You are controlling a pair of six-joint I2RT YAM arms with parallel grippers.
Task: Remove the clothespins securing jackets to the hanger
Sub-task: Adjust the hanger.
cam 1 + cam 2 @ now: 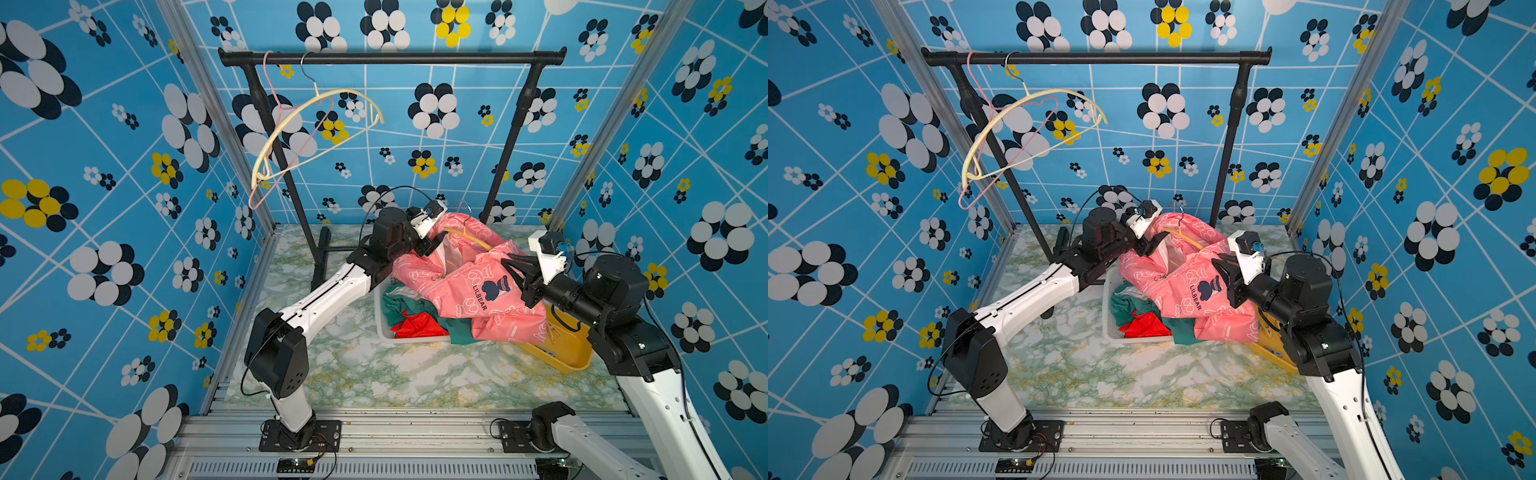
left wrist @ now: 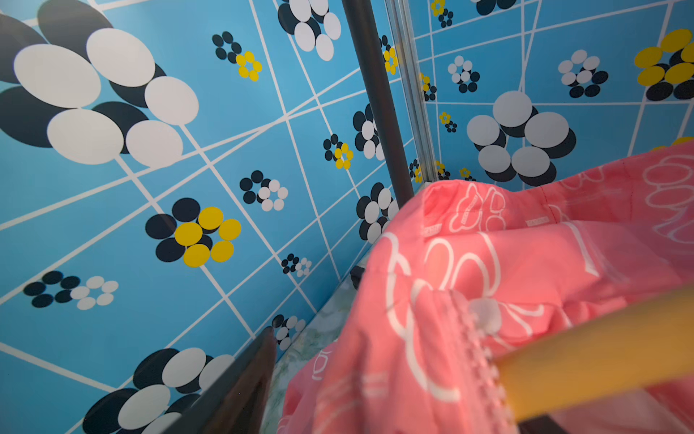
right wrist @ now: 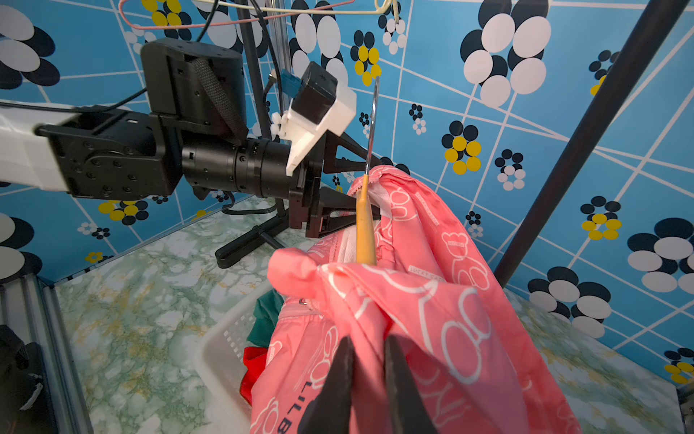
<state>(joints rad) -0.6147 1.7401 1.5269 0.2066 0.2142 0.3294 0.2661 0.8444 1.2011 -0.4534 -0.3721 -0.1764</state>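
Note:
A pink jacket [image 1: 469, 286] with white outline print hangs on a yellow hanger [image 3: 365, 225] above the baskets. My right gripper [image 3: 366, 345] is shut on a fold of its front. My left gripper [image 3: 370, 188] stands open at the collar, by the left end of the hanger, short of its neck. In the left wrist view only one finger [image 2: 244, 375] shows, and the hanger [image 2: 601, 357] crosses close by. A small whitish blurred piece [image 2: 484, 315] sits on the zip edge. I cannot tell whether it is a clothespin. A green jacket [image 1: 395, 307] and a red jacket [image 1: 419, 326] lie crumpled below.
A white basket [image 1: 384, 334] holds the green and red jackets. A yellow basket [image 1: 569, 349] sits under my right arm. The black rack [image 1: 390, 58] stands behind, with a cream hanger [image 1: 316, 120] and a pink wire hanger [image 1: 286, 166] at its left end.

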